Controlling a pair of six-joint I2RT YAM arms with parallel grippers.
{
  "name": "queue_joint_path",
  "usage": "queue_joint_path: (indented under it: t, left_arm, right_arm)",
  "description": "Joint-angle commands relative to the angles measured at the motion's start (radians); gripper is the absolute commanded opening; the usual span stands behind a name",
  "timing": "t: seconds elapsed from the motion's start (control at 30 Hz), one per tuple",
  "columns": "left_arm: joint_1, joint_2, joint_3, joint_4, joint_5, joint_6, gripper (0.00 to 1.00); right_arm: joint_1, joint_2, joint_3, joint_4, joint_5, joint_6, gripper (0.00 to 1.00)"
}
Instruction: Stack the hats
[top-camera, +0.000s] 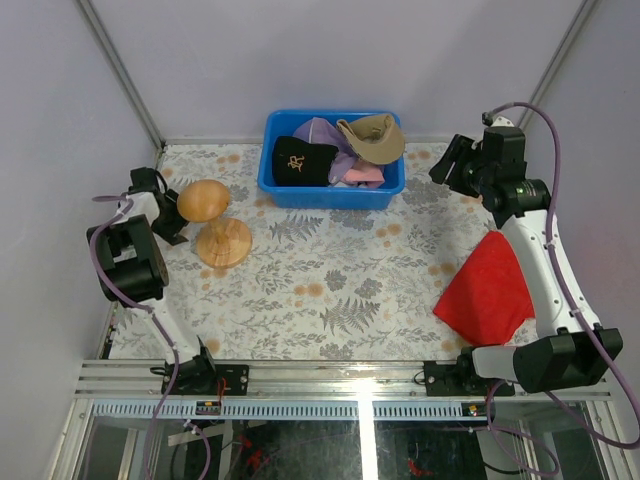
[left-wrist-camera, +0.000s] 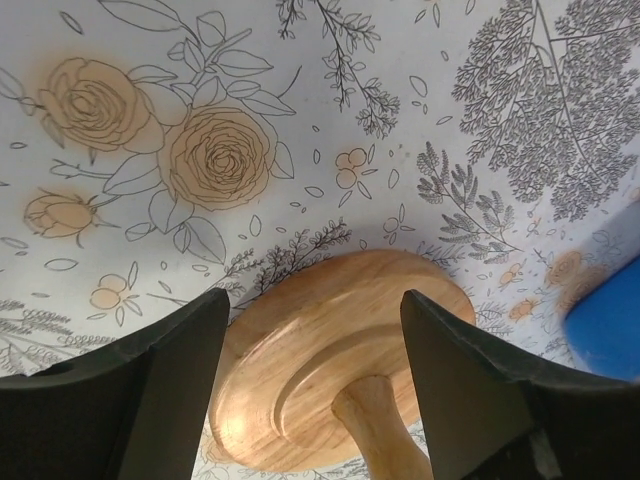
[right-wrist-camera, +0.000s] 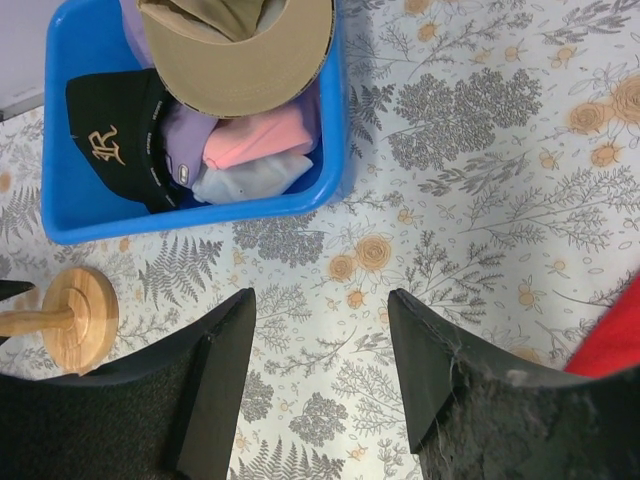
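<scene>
The hats lie piled in a blue bin (top-camera: 275, 185). The black cap with a gold logo (top-camera: 303, 160) is at its left, the lavender cap (top-camera: 318, 130) behind it, the tan cap (top-camera: 375, 135) on top at the right, and the pink cap (top-camera: 365, 173) beneath. In the right wrist view I see the tan cap (right-wrist-camera: 240, 50), black cap (right-wrist-camera: 110, 135), lavender cap (right-wrist-camera: 180, 140), pink cap (right-wrist-camera: 260, 140) and white cap (right-wrist-camera: 250, 182). My left gripper (top-camera: 178, 213) is open, its fingers either side of a wooden stand's stem (left-wrist-camera: 375, 425). My right gripper (top-camera: 448, 165) is open and empty, right of the bin.
The wooden stand has a round dome (top-camera: 203, 200) and a disc base (top-camera: 223, 243) on the floral table at the left; the base also shows in the left wrist view (left-wrist-camera: 330, 350). A flat red cloth (top-camera: 488, 290) lies at the right beside my right arm.
</scene>
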Motion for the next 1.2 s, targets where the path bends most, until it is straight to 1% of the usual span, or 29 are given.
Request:
queue_joint_path:
  t: [0.0, 0.37, 0.47, 0.7, 0.83, 1.17]
  left_arm:
    - [-0.023, 0.031, -0.021, 0.073, 0.022, 0.019, 0.70]
    - [-0.077, 0.134, -0.074, 0.139, 0.017, -0.024, 0.72]
    - [-0.115, 0.147, -0.087, 0.140, 0.025, -0.036, 0.71]
    - [-0.262, 0.053, -0.211, 0.179, 0.043, -0.114, 0.70]
    - [-0.380, -0.007, -0.281, 0.183, 0.055, -0.170, 0.70]
    - [-0.631, -0.114, -0.470, 0.242, 0.050, -0.348, 0.70]
  right_arm:
    - [-0.002, -0.036, -0.021, -0.011, 0.024, -0.019, 0.63]
    - [-0.002, -0.076, -0.057, -0.020, 0.022, -0.027, 0.63]
    - [-0.002, -0.085, -0.062, -0.028, 0.032, -0.037, 0.63]
    - [-0.002, -0.080, -0.070, -0.017, 0.036, -0.040, 0.64]
    - [-0.002, -0.061, -0.081, -0.010, 0.020, -0.043, 0.65]
    - [-0.002, -0.013, -0.055, 0.007, -0.006, -0.036, 0.67]
